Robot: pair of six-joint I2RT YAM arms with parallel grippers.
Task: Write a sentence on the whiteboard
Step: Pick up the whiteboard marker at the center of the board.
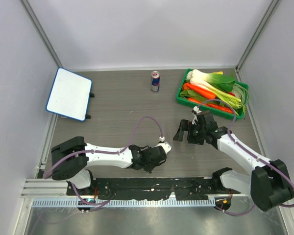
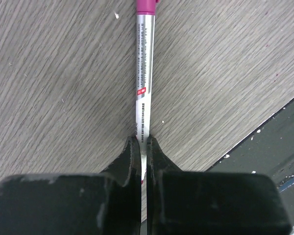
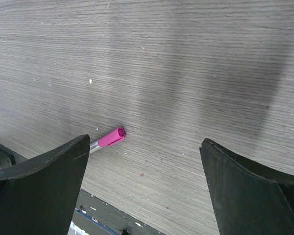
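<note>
The whiteboard (image 1: 69,94), white with a blue rim, stands tilted at the far left of the table. No sentence shows on its face. A silver marker (image 2: 143,63) with a magenta cap (image 3: 111,137) lies on the wood near the front edge. My left gripper (image 2: 143,142) is shut on the marker's barrel end, low over the table (image 1: 156,155). My right gripper (image 3: 144,142) hangs open to the right of the marker, above bare wood, holding nothing; in the top view it is at mid-right (image 1: 187,132).
A drink can (image 1: 155,81) stands at the back centre. A green crate (image 1: 182,93) of carrots and leafy greens sits at the back right. A black mounting rail (image 1: 147,186) runs along the near edge. Walls close in on three sides.
</note>
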